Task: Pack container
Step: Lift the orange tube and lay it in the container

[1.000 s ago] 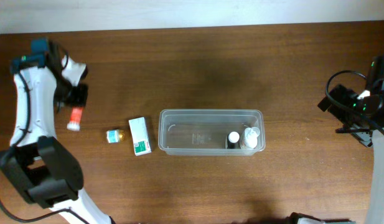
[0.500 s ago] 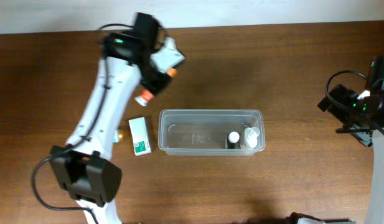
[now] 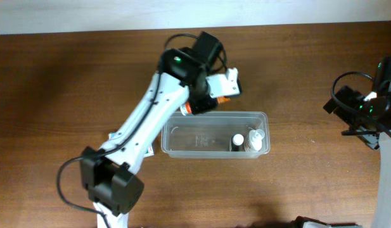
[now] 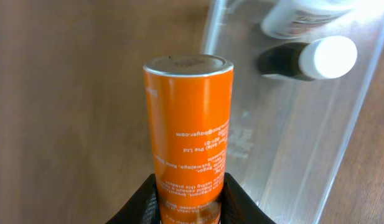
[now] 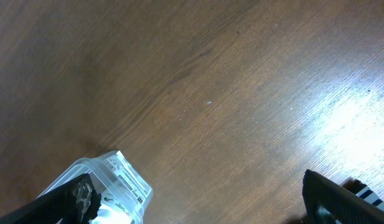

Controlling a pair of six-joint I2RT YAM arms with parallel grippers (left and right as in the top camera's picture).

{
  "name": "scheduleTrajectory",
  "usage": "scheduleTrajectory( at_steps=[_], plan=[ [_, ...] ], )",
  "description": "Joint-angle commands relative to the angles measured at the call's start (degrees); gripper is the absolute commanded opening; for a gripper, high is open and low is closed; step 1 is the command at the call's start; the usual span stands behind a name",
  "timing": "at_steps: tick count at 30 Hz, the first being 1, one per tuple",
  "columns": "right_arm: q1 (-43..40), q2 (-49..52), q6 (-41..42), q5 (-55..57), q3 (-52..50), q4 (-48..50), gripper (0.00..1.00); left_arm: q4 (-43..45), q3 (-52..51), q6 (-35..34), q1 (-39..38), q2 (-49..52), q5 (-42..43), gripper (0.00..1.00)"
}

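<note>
A dark brown wooden table (image 3: pixel 68 76) fills the scene, with a pale wall strip along its far edge. The left gripper (image 4: pixel 190 208) has its jaws pinched on the lower part of an orange tube (image 4: pixel 188 130), which sticks straight out ahead of them. Just to the right of the jaws lies the container (image 4: pixel 291 143), its long rim running alongside the tube; whether tube and rim touch cannot be told. Ahead and to the right of the jaws, at the container's far end, lie a dark bottle with a white cap (image 4: pixel 316 59) and a white bottle (image 4: pixel 304 15). The stretch of container floor nearest the jaws is bare, and to their left is open wood. The right gripper (image 5: pixel 204 205) sits well apart near the table's right edge, jaws spread wide over bare wood with nothing between them, one corner of the container showing by its left finger. Half a second earlier the left gripper held the tube farther left, past the container's end; container, bottles and right arm have not moved.
</note>
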Motion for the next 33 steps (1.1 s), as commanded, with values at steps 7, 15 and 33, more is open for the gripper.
scheduleTrajectory(
  at_steps=[7,15,33],
  plan=[
    [-0.31,-0.13,0.07,0.09,0.44,0.00,0.98,-0.04,0.79,4.28,-4.98,9.29,2.80,0.01],
    [-0.31,-0.13,0.07,0.09,0.44,0.00,0.98,2.45,0.79,10.01,-7.69,11.72,2.78,0.01],
    [-0.31,-0.13,0.07,0.09,0.44,0.00,0.98,9.77,0.79,9.94,-7.72,15.63,6.27,0.23]
  ],
)
